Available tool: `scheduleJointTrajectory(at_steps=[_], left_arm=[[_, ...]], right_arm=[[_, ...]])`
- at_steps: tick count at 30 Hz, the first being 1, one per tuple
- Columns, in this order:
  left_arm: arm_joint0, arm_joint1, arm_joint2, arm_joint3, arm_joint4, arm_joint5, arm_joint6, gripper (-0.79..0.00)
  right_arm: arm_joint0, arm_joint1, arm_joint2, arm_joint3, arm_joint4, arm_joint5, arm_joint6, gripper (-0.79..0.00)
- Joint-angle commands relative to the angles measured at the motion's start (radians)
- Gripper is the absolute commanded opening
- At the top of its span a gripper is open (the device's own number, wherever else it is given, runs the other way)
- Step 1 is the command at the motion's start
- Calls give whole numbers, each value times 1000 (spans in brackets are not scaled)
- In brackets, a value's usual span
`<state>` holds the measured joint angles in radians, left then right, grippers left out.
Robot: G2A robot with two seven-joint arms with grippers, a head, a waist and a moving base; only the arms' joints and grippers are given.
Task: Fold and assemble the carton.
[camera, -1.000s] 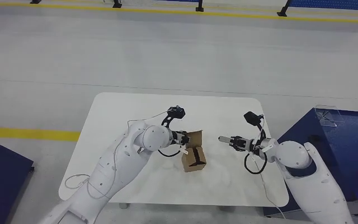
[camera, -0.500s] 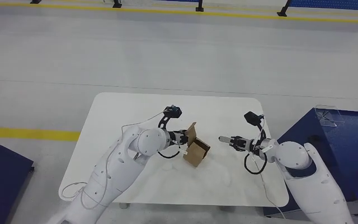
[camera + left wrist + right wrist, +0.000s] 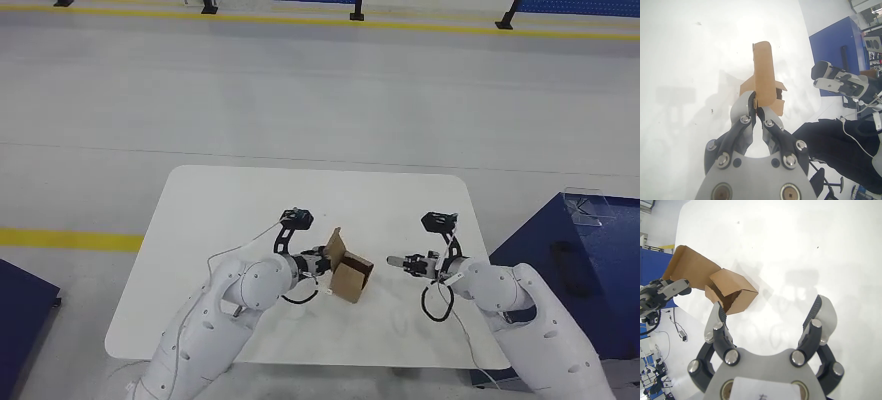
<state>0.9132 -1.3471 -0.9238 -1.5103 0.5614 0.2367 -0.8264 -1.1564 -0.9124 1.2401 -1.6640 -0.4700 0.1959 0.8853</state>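
Remote station, both arms at the table: I can read no text, number or sign in any of my views. A white label (image 3: pixel 763 389) on the base of the right gripper (image 3: pixel 768 302) carries a dark printed mark, but the frame edge cuts it off and I cannot make it out.
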Motion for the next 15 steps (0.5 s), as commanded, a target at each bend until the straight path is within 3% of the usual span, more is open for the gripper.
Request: scheduleJointTrajectory(at_steps=[1,5,10,13,15], left_arm=[[28,6,-17,-29,5,2,5,0],[80,17,-61,-107,-8,-23,20,0],[157,34,-195,-240,-120,-65,82,0],[177,42,-278,-269,-151,-24,116,0],[148,45,-272,-242,-69,53,97,0]], right_arm=[[12,-4,-16,9,10,16,23,0],[12,-4,-16,9,10,16,23,0],[-4,-3,-20,12,-57,4,-16,0],[-15,-2,-36,9,-117,-3,-15,0],[-15,-3,-52,15,-151,-8,-5,0]])
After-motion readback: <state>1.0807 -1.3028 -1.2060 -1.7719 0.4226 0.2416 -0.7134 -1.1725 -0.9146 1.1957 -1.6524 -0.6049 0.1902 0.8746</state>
